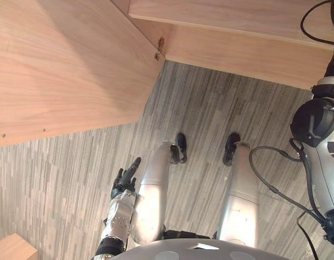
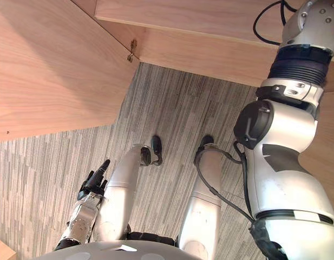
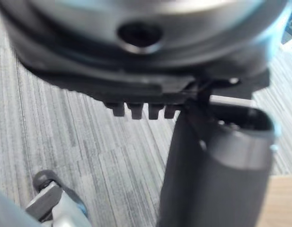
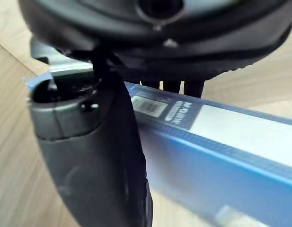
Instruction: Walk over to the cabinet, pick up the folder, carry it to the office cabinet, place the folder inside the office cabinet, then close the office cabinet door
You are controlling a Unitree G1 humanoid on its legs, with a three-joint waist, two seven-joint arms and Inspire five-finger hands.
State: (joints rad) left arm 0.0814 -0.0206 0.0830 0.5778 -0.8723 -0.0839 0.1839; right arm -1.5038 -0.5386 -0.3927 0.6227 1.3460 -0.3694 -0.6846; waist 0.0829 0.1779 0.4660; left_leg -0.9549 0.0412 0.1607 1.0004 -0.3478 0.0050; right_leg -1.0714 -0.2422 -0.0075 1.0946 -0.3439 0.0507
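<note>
Folder point(image 4: 221, 156), blue with a pale label strip along its spine, is clamped in the right hand point(image 4: 96, 156), with the thumb across its near face and the fingers point(image 4: 174, 86) curled over its far edge. Its long axis runs crosswise to the hand, above pale wood point(image 4: 13, 156). The left hand point(image 1: 126, 181) hangs low over the striped carpet point(image 1: 210, 108), fingers straight, holding nothing.

A grey carpeted floor point(image 1: 210, 108) of narrow pale and dark streaks spreads across the middle of both eye views, laid in blocks (the streaks all run lengthwise). At 7 o'clock in the left eye view, the corner of a pale wooden piece point(image 1: 12, 248) juts in over the carpet.
</note>
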